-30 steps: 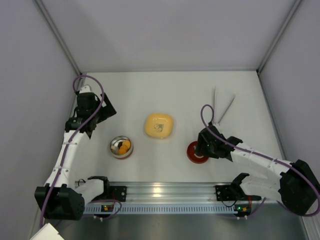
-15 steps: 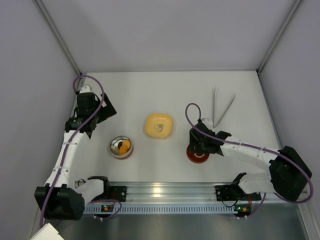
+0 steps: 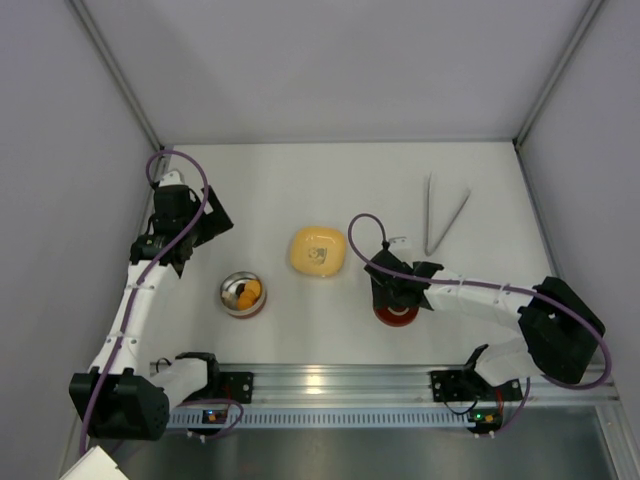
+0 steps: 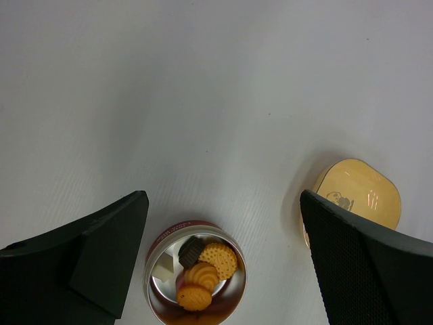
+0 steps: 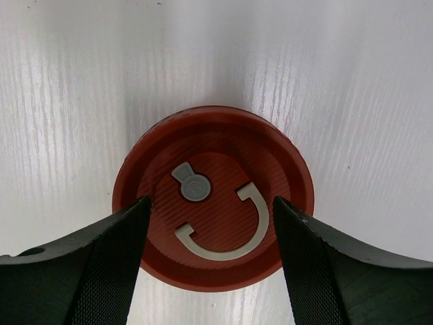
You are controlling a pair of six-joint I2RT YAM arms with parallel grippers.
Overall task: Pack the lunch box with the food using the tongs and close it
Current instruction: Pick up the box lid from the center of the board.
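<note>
With the right gripper open just above the flat red lid, one finger to each side, grasp this rigid, probably light and slippery disc across its outer rim for transfer to the lunch box, standing food-filled well apart to the left.

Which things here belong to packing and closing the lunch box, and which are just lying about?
Job: lunch box, food inside it, tongs, red disc (likely its lid).
Lying about: yellow dish.
</note>
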